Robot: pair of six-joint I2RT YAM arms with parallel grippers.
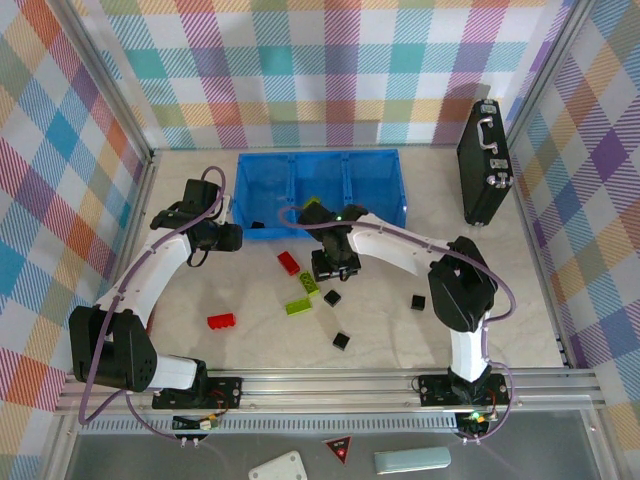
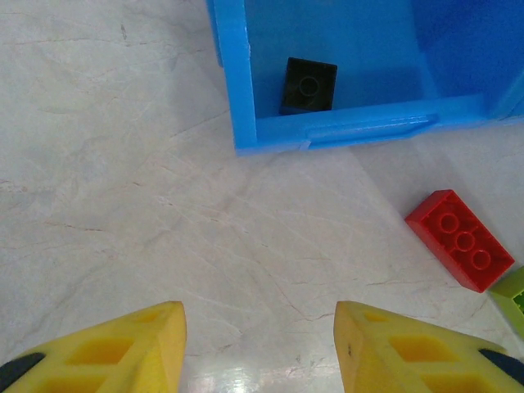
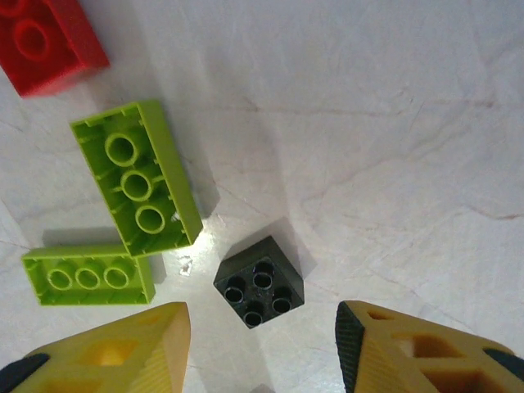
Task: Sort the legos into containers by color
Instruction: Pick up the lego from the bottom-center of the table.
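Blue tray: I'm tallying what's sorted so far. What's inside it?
A black brick lies in the left compartment, at its near corner; a lime-green brick shows in the middle one. The right arm covers that compartment's near edge, so anything there is hidden.

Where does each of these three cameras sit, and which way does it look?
Top external: above and behind the bases, looking down on the left arm, right arm and blue tray.
Left wrist: on the left arm, looking down past the left gripper at the tray's corner and a red brick.
Right wrist: on the right arm, looking down past the right gripper at a black brick and lime bricks.
Shared: both wrist views seem to catch that red brick.
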